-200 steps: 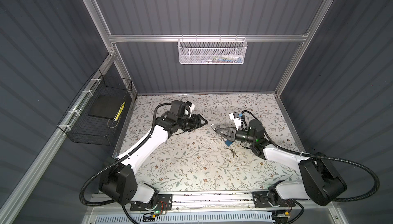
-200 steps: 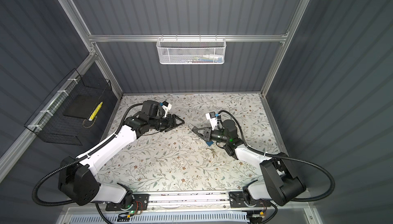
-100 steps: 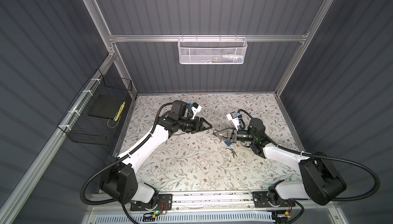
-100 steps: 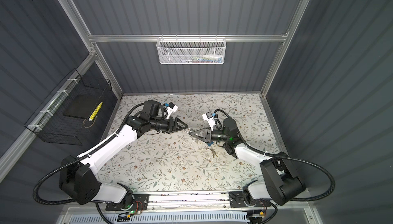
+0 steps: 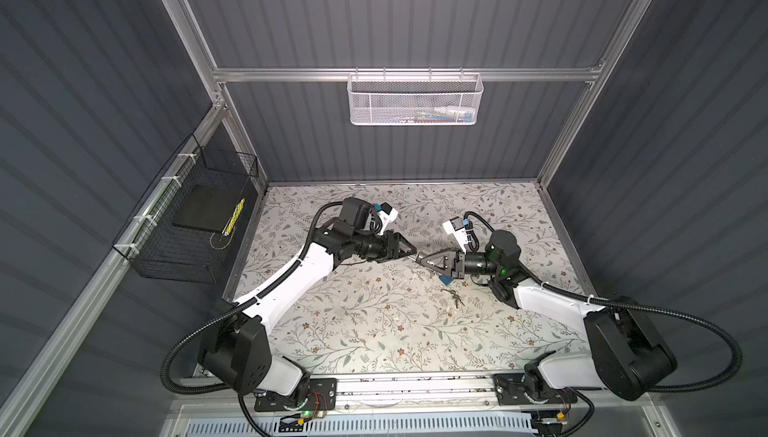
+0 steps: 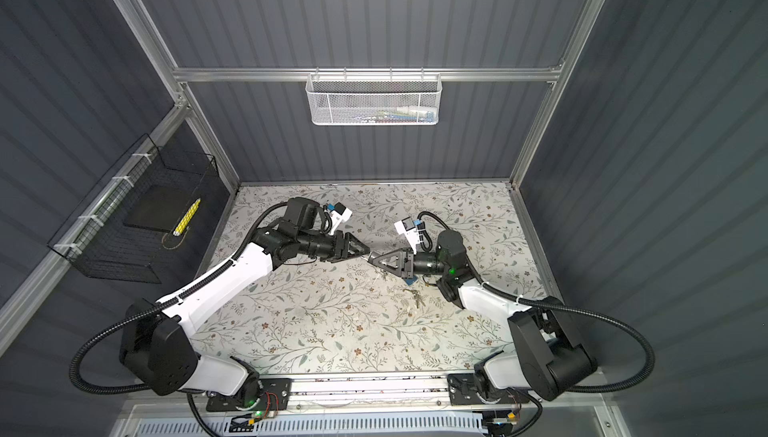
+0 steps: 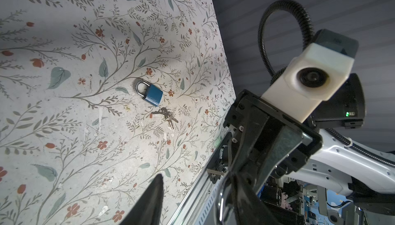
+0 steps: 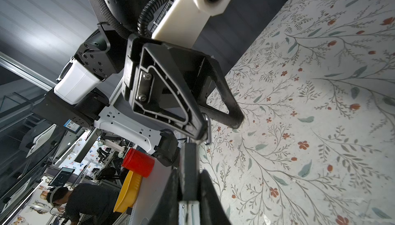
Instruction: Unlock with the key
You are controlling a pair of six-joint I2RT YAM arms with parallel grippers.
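Roughly at the middle of the table (image 5: 374, 331), the two grippers meet tip to tip, raised off the flowered surface. The right gripper (image 5: 423, 259) points toward the left arm, its jaws drawn together on a small silver key (image 7: 214, 172). In the left wrist view the blade sticks out sideways from the pinched tips, and a thin metal ring (image 8: 208, 127) shows at those same tips.

The left gripper (image 5: 410, 253) faces it with its jaws apart. In the right wrist view the ring sits in the gap between the left fingers (image 8: 233, 114), close beside one tip. I cannot tell whether it touches either finger.

The blue padlock (image 7: 152, 95) lies flat on the table below the right gripper, with its shackle seated in the body. In both top views only a corner of blue shows from under that gripper.

A bunch of keys (image 7: 166, 114) on its own ring lies just beside the padlock's bottom end, on the side nearer the front edge of the table. Both grippers are clear of the padlock and the bunch.

A white mesh basket (image 5: 415, 100) hangs on the back wall and a black wire basket (image 5: 183, 248) on the left wall, both well apart from the arms.
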